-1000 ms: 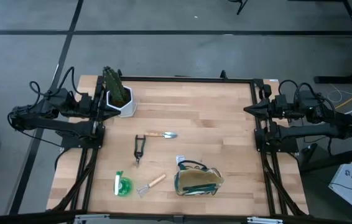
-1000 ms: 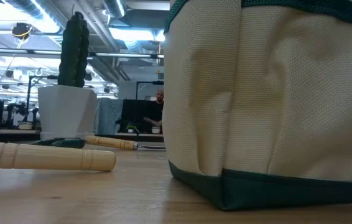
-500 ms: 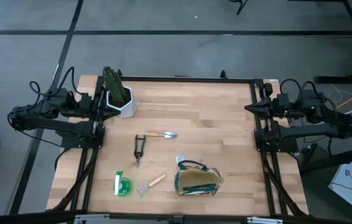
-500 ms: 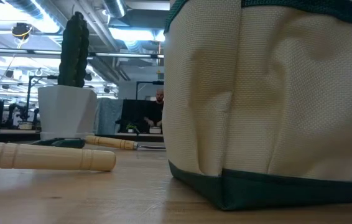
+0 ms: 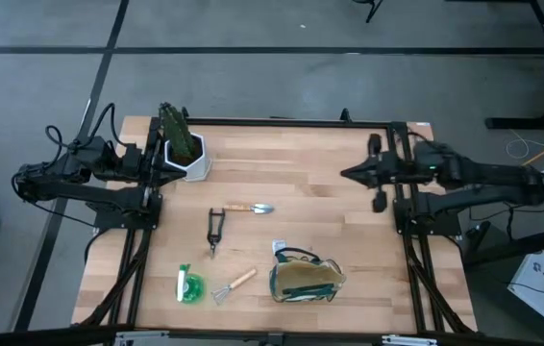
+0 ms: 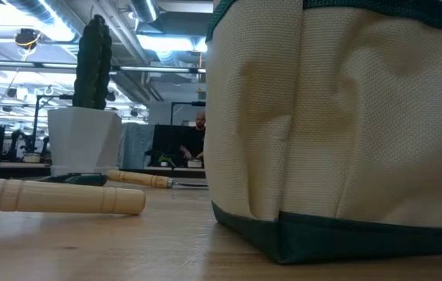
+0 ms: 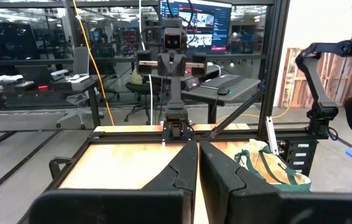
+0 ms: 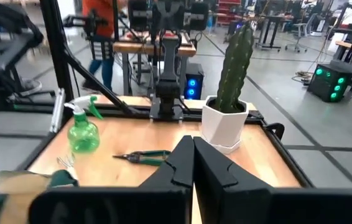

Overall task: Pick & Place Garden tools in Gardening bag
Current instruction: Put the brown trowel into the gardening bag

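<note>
right pincer (image 5: 346,174): pressed together, empty, over worktop (image 5: 310,173) edge
left pincer (image 5: 161,159): pressed together, empty, beside plant pot (image 5: 187,157)
tools: four, between both pincers
gardening bag (image 5: 306,279): one, nearer right pincer

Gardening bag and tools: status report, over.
Right tool shut, empty, out over the table's right edge. Left tool shut, parked at left edge. Bag upright; trowel, shears, rake, green bottle all on the table. Nothing blocking.
</note>
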### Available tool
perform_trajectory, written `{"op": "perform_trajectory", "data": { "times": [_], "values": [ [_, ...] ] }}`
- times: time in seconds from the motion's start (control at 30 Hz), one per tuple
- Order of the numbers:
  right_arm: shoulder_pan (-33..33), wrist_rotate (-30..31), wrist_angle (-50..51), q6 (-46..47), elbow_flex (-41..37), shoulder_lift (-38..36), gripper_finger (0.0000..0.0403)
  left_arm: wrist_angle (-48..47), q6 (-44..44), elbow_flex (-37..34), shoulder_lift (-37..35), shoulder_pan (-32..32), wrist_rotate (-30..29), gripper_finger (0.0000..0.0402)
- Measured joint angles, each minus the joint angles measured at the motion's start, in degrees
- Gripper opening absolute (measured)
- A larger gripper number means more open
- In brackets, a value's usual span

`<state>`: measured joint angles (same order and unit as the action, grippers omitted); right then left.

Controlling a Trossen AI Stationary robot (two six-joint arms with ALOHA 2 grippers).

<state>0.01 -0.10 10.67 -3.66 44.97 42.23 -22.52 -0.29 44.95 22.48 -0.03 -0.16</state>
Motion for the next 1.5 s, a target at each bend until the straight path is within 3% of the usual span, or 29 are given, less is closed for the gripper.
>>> {"op": "perform_trajectory", "data": {
  "times": [0.27, 0.57, 0.83, 1.2, 1.5],
  "values": [
    [0.0, 0.0, -14.0, -7.1, 0.0, 11.4, 0.0007, 0.0, 0.0, 0.0, 0.0, 0.0, 0.0, 0.001],
    [0.0, -0.2, -25.2, -4.3, 0.0, 21.9, 0.0007, 0.0, 0.0, 0.0, 0.0, 0.0, 0.0, 0.001],
    [0.0, -1.5, -21.4, -1.7, 6.6, 31.8, 0.0007, 0.0, 0.0, 0.0, 0.0, 0.0, 0.0, 0.0008],
    [0.1, -1.5, -17.3, -5.8, 17.0, 43.7, 0.0009, 0.0, 0.0, 0.0, 0.0, 0.0, 0.0, 0.0013],
    [0.1, -1.5, -21.6, -5.8, 18.4, 52.1, 0.0053, 0.0, 0.0, 0.0, 0.0, 0.0, 0.0, 0.0011]
  ]
}}
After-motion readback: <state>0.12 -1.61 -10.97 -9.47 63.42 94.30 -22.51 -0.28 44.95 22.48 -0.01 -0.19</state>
